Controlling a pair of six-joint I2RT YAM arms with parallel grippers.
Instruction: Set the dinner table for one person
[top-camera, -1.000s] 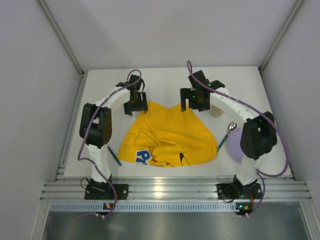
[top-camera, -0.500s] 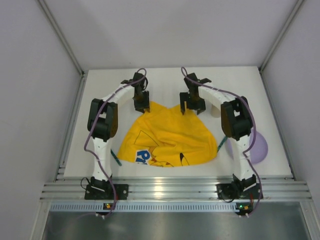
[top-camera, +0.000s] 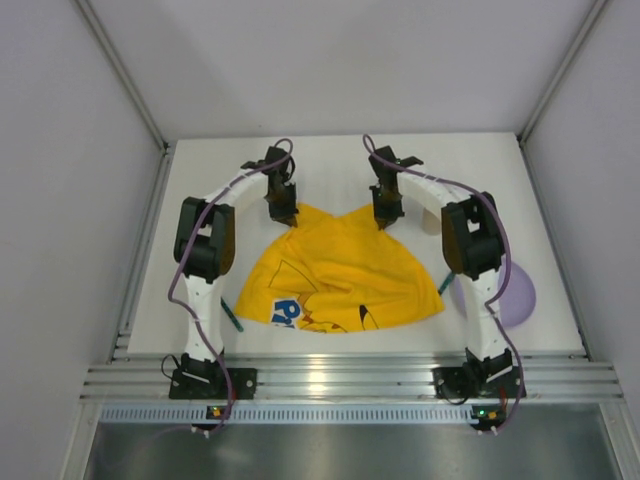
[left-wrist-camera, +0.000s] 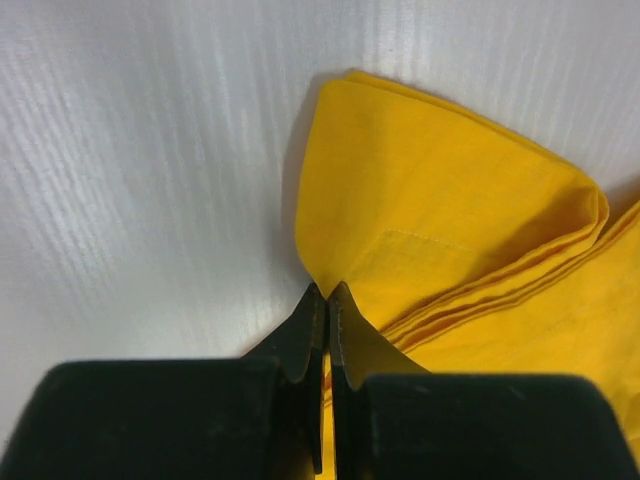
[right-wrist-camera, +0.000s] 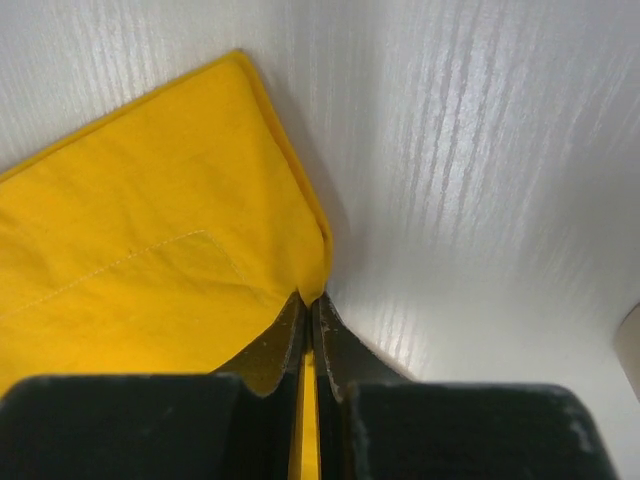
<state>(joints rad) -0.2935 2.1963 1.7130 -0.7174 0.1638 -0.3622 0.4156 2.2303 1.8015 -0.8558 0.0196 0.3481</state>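
The white dinner table (top-camera: 330, 160) carries a crumpled yellow cloth mat (top-camera: 335, 270) with a cartoon print. My left gripper (top-camera: 285, 214) is at the mat's far left corner and my right gripper (top-camera: 386, 218) at its far right corner. In the left wrist view the left gripper (left-wrist-camera: 327, 291) is shut with the yellow mat's (left-wrist-camera: 440, 210) folded edge pinched between the tips. The right wrist view shows the right gripper (right-wrist-camera: 312, 298) shut on the mat's (right-wrist-camera: 150, 240) hemmed corner, with yellow fabric showing between the jaws.
A purple plate (top-camera: 518, 297) lies at the right, partly behind the right arm. A teal utensil (top-camera: 231, 316) lies left of the mat. A beige cup (top-camera: 432, 222) stands just right of the right gripper. The ribbed aluminium rail (top-camera: 340, 380) runs along the near edge.
The right arm swung inward, uncovering the purple plate. Both grippers settled onto the mat's far corners and went from open to shut on the fabric.
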